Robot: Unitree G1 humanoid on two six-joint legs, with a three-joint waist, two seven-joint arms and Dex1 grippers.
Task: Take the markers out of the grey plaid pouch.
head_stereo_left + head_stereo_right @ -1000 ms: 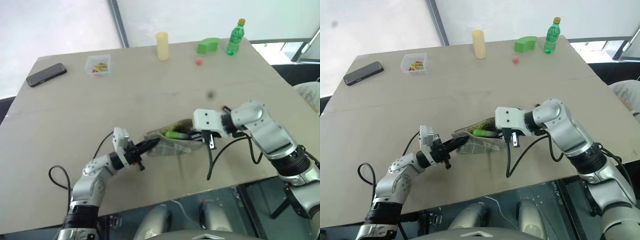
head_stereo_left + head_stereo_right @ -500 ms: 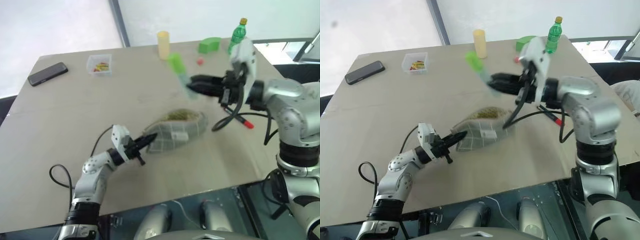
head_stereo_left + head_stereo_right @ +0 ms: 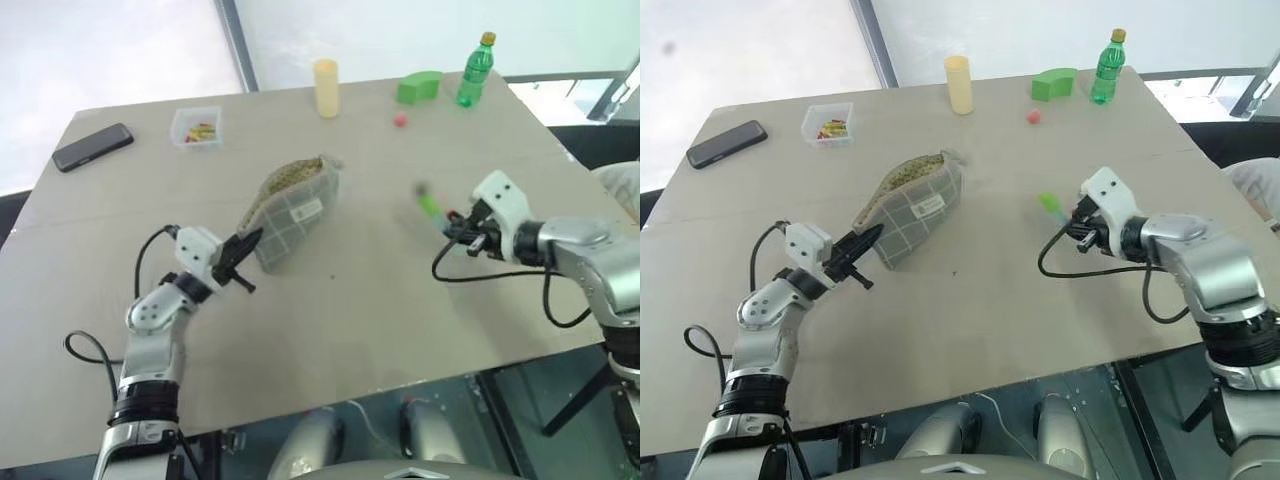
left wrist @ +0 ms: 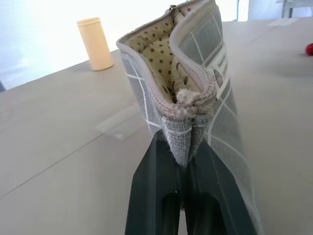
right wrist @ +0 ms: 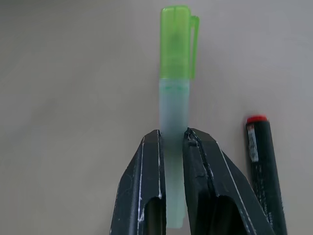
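On the bench (image 3: 330,300), left of the small red ball (image 3: 400,121), my left claw (image 4: 183,159) is clamped on the closed end of the grey plaid pouch (image 3: 290,210), holding it tilted up with its dotted lining showing at the open mouth. Right of the pouch, nearer than the ball, my right claw (image 5: 172,142) grips the light green marker (image 5: 174,98). The dark, red-ended marker (image 5: 261,161) lies on the bench just beside it.

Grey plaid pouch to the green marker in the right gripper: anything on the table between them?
Nothing. In the right eye view, bare table runs from the grey plaid pouch to the green marker in the right gripper.
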